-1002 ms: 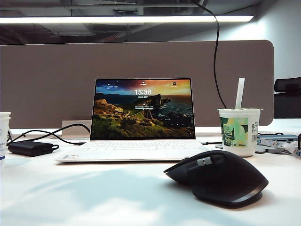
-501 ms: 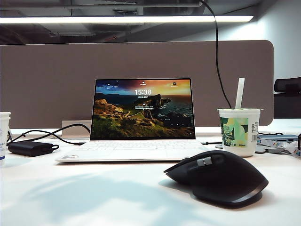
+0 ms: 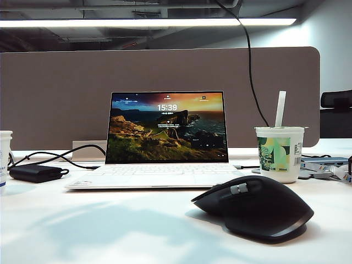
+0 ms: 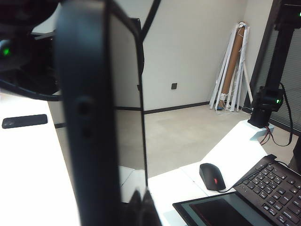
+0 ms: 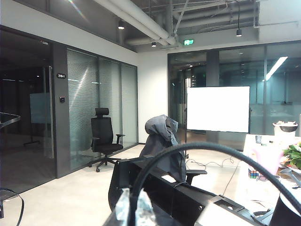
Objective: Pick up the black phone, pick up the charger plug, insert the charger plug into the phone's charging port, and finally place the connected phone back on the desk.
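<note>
the black phone (image 4: 96, 117) is seen edge-on in the left wrist view, held upright and close to the camera, with its side buttons facing the lens and its glossy screen reflecting the room. it is gripped at its lower end by the left gripper (image 4: 141, 209), whose jaws are closed narrowly on the slab, well above the white surface behind it. in the right wrist view the right gripper (image 5: 134, 207) is raised toward an office space; its jaws are pressed together on the end of a thin black cable (image 5: 202, 147), which loops up out of the fingertips (image 5: 124, 201) and arches across the view. the charger plug is hidden by those fingertips, so its seating cannot be told. in the exterior view the same kind of black cable (image 3: 250, 66) is seen hanging from the upper middle of the frame in front of the grey-brown divider (image 3: 55, 99), down toward a paper cup with a straw (image 3: 279, 151) at the right. the desk (image 3: 110, 231) fills the lower part of the frame. an open white laptop (image 3: 165, 143) is set at the centre, a humped black mouse (image 3: 256, 208) at the lower right foreground, and a black power brick (image 3: 36, 173) with its own lead at the left.
</note>
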Tool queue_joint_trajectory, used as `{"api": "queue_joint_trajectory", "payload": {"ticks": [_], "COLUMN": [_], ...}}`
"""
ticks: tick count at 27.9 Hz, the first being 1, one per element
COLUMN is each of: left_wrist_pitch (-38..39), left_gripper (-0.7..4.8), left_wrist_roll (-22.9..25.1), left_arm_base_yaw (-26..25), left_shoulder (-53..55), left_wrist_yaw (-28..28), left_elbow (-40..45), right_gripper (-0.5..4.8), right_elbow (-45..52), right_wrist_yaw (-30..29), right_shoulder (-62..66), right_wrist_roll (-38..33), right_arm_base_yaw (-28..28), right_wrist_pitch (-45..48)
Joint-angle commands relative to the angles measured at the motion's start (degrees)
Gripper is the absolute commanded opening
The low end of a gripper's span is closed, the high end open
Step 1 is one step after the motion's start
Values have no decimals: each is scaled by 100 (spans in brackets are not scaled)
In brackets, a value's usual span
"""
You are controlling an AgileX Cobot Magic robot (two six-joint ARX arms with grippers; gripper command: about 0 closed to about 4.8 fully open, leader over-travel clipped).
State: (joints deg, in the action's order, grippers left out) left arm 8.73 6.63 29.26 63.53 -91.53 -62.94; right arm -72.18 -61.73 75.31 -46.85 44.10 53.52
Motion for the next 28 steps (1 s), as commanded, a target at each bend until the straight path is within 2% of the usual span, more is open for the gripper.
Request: {"api": "queue_joint_trajectory", "payload": {"ticks": [1,3,15,17,22,28], "left_wrist_pitch": [-184,-208,-240,-243,-240,-247], "left_gripper": [-7,-7,-6,-7,-6,-7], "left_wrist_roll": [22,22,-4,-2,-98,-114], "left_arm_base_yaw": [9,9,9,9,9,9], "left_shoulder": [-20,-20,-20,-20,-22,-22], "left_wrist_yaw": [-17,188,302,501,1718,2142], "left_elbow": [-39,-39,-39,-39,-39,-39], "right_gripper": [-5,-5,-5,-5,-5,-5], "right_elbow": [-22,-22,-22,-22,-22,-22], "right_wrist_yaw": [81,136,11,13,33,26], "right_shoulder": [-20,-17,-20,-20,-22,-22], "right_wrist_roll": [195,212,310,363,369,525], "right_arm_base_yaw": [-57,-109,-221,-223,-664,-1075], "right_wrist_pitch": [11,4,-144,-146,-146,-555]}}
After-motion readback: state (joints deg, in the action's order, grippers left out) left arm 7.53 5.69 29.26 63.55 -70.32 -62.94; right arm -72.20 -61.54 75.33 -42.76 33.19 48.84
